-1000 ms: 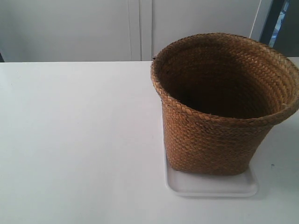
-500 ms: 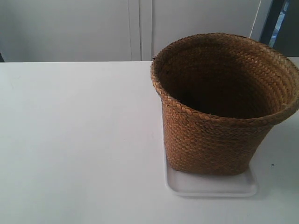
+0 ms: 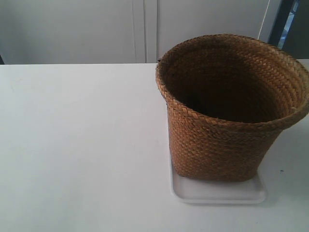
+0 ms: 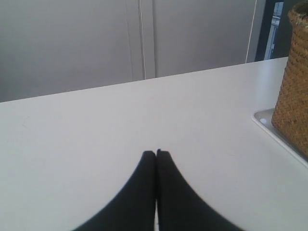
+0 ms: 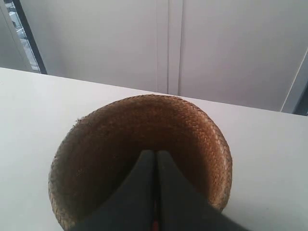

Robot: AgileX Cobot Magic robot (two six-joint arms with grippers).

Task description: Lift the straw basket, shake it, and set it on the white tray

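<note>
The straw basket (image 3: 227,116) stands upright on the white tray (image 3: 217,193) at the right of the exterior view, its mouth wide and dark inside. No arm shows in that view. In the left wrist view my left gripper (image 4: 156,153) is shut on nothing above bare table, with the straw basket (image 4: 294,82) and a corner of the white tray (image 4: 264,119) off to one side. In the right wrist view my right gripper (image 5: 155,153) is shut and empty, seen against the open mouth of the straw basket (image 5: 192,125) and apart from its rim.
The white table (image 3: 82,145) spreads out to the left of the basket. Behind it is a pale wall of cabinet panels (image 3: 145,29), with a dark gap (image 3: 289,24) at the far right.
</note>
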